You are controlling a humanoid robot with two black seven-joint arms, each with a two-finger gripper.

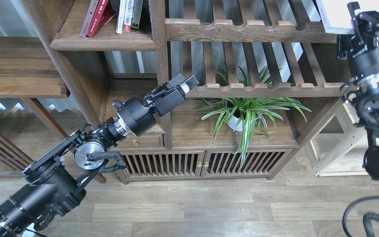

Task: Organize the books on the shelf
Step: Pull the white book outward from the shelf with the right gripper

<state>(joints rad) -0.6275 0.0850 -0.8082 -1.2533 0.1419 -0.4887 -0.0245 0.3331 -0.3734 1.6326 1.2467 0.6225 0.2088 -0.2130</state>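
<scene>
A thick white book [336, 12] lies tilted at the top right, over the end of the upper slatted rack. My right gripper [364, 19] is shut on its lower right corner; the book's upper part runs out of view. My left gripper [185, 82] hangs open with nothing between its fingers, in front of the bookcase's middle post, level with the lower slatted rack. The shelf [104, 42], a dark-brown board with a moulded front edge, is at the upper left and carries several thin spines [127, 16].
Two slatted racks with scalloped rails [242, 31] span the middle. A potted spider plant [242, 115] stands on the cabinet top beneath them. A wide dark board [18, 65] juts out at left. A pale wood frame [341, 148] stands at right.
</scene>
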